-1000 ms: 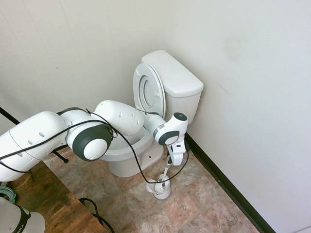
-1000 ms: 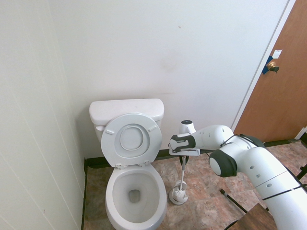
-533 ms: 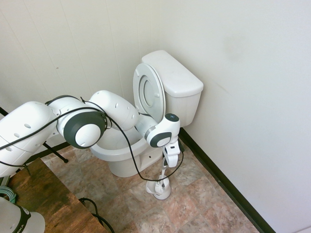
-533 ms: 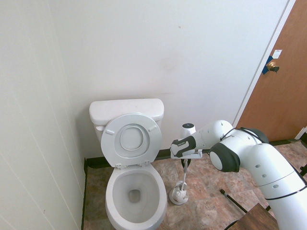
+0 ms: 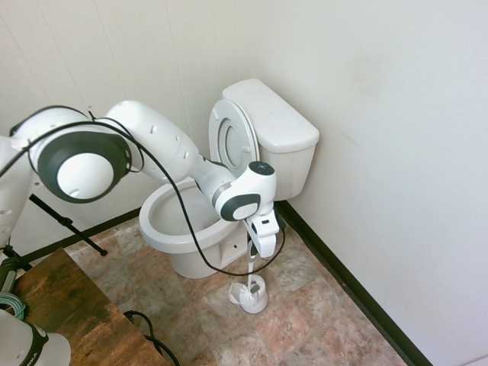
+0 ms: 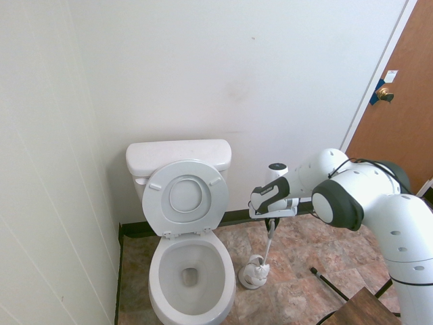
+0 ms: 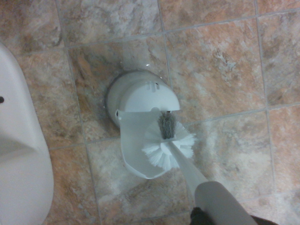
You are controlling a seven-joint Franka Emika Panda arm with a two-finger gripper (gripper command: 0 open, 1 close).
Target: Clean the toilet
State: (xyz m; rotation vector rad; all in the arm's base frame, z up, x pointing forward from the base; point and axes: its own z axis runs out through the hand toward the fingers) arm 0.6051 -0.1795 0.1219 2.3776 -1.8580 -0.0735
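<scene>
bathroom tile floor [image 5: 305, 305]: gripper [image 5: 260, 250] clamps toilet brush [image 7: 168, 149] above holder [image 5: 251, 296].

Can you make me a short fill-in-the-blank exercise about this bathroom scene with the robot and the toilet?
1. The gripper is shut on the handle of a toilet ____.
2. The lid of the toilet stands ____, leaning against the tank.
3. The brush holder sits on the tiled ____, beside the bowl.
4. In the second exterior view, the door is the colour ____.

Missing words: brush; open; floor; brown
</scene>
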